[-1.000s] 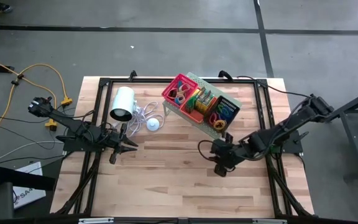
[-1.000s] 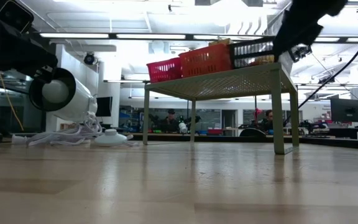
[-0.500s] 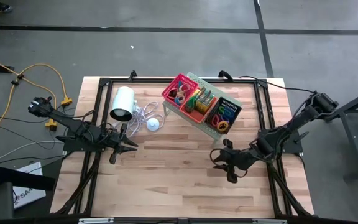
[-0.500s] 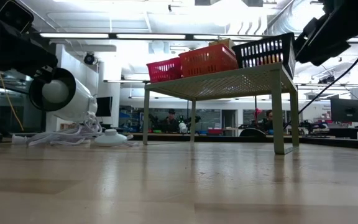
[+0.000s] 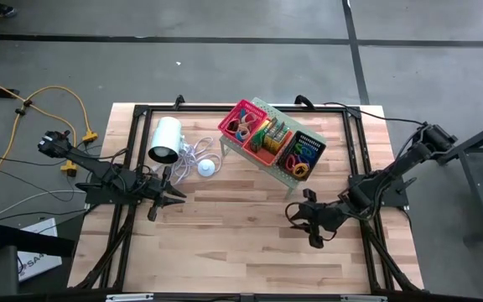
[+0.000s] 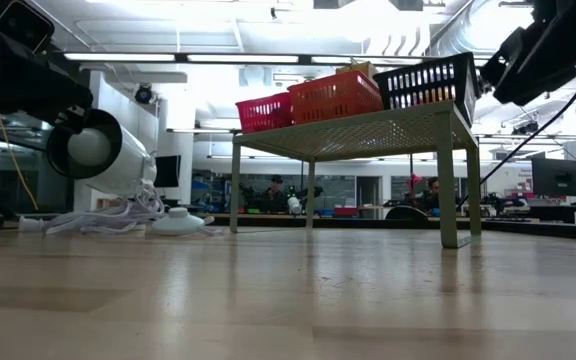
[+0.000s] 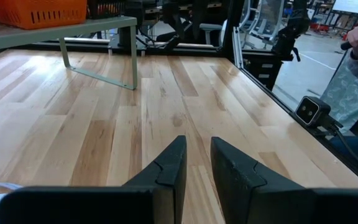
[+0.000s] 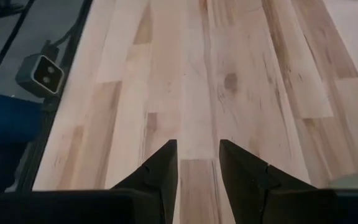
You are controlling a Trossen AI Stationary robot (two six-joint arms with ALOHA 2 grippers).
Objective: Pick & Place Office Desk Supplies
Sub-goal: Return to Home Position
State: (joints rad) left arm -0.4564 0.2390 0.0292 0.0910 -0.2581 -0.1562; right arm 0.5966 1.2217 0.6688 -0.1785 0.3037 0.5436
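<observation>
Right gripper [image 8: 196, 168] fingers [image 8: 157, 174] are parted with a clear gap and nothing between them, just bare counter [image 5: 225, 226] planks showing through. So it's let go and it's empty.

The change: a second ago that gripper was tucked in close to the black-basket end of the shelf [image 6: 368, 125]. Now it's slid back toward its own side of the counter. From the low view the right arm [image 6: 540, 48] was sitting over the black basket [image 5: 302, 153] and it's now off in the corner, clear of it. The basket shifted a little and settled when it left.

All three baskets are lined up on top of the shelf: pink-red basket [image 5: 240, 122] at one end, orange basket [image 5: 265, 138] in the middle, black one nearest the right arm, each with its bits and loops inside.

Left gripper [image 7: 194, 163] hasn't moved at all. It's parked low by the white cylinder [image 5: 164, 138], fingers only a narrow slit apart, empty.

My read: placing is done, the white cylinder and its cord are still on the counter, and this is just the arm backing off to rest.
</observation>
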